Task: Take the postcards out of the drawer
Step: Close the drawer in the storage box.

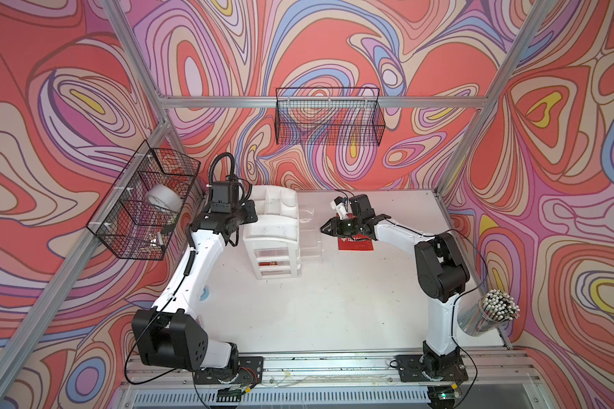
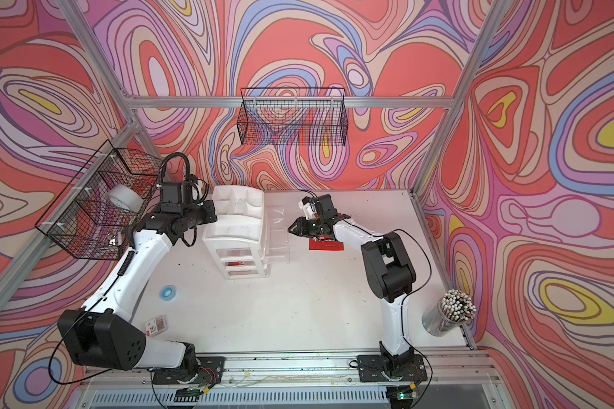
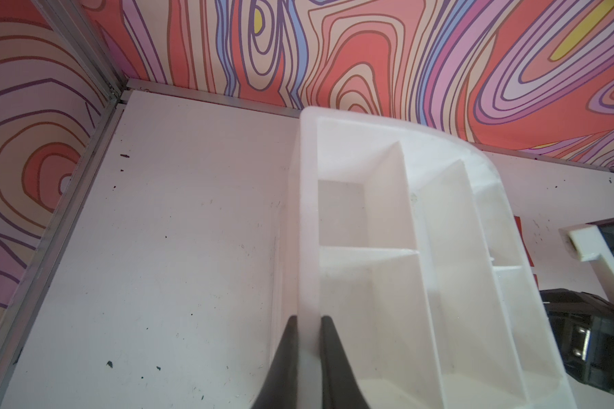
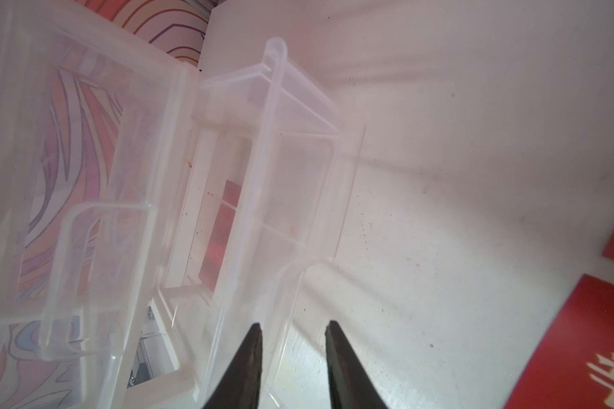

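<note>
A white drawer unit point(image 1: 273, 226) stands at the back of the table, its clear drawers point(image 1: 310, 244) pulled out to the right. One red postcard point(image 1: 271, 263) shows inside a drawer, and it also shows through the plastic in the right wrist view point(image 4: 224, 226). Two more postcards point(image 1: 355, 244) lie on the table beside the drawers, under my right arm. My left gripper point(image 3: 307, 318) is shut on the unit's side wall point(image 3: 307, 212). My right gripper point(image 4: 294, 325) is open at the lip of a clear drawer point(image 4: 263, 177), holding nothing.
A wire basket point(image 1: 142, 202) on the left wall holds a roll of tape point(image 1: 162, 202). Another wire basket point(image 1: 328, 120) hangs on the back wall. A cup of pencils point(image 1: 489, 315) leans at the right edge. A blue ring point(image 2: 167, 293) and a small tag point(image 2: 155, 324) lie near my left arm.
</note>
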Action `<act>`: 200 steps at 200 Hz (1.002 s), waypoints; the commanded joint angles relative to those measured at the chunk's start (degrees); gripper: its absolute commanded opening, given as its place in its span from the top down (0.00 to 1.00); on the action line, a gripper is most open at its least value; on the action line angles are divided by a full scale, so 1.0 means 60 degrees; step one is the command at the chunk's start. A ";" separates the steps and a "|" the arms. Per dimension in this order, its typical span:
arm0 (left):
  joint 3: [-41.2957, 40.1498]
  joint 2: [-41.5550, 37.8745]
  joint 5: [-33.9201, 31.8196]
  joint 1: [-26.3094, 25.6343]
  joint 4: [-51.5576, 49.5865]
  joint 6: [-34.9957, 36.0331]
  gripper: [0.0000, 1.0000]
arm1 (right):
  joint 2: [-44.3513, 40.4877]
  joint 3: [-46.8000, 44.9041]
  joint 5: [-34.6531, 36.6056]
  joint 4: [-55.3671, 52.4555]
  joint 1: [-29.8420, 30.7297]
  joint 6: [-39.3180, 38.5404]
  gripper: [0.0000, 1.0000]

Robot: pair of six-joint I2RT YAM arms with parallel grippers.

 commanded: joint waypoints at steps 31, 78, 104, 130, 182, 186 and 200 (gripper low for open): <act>0.0119 0.0301 0.0112 0.0026 -0.0164 0.0029 0.92 | 0.0421 0.0552 -0.0154 -0.0087 0.0390 0.0049 0.68; 0.0133 0.0314 0.0120 0.0031 -0.0154 0.0085 0.93 | 0.0719 0.0892 -0.0213 -0.0056 0.0724 0.0173 0.68; 0.0075 0.0301 0.0244 0.0030 -0.0054 0.0175 0.94 | 0.0829 0.1006 -0.0264 0.0100 0.0912 0.0310 0.68; 0.0061 0.0301 0.0283 0.0030 -0.0012 0.0204 0.94 | 0.0947 0.1099 -0.0294 0.0180 0.1105 0.0403 0.68; -0.0100 0.0286 0.0397 0.0030 0.0152 0.0385 0.96 | 0.0999 0.1028 -0.0618 0.0737 0.1434 0.0735 0.68; -0.0114 0.0286 0.0393 0.0030 0.0158 0.0402 0.96 | 0.0993 0.1005 -0.0647 0.0816 0.1468 0.0770 0.68; -0.0144 0.0272 0.0395 0.0044 0.0177 0.0422 0.96 | 0.0979 0.0980 -0.0753 0.0984 0.1571 0.0866 0.68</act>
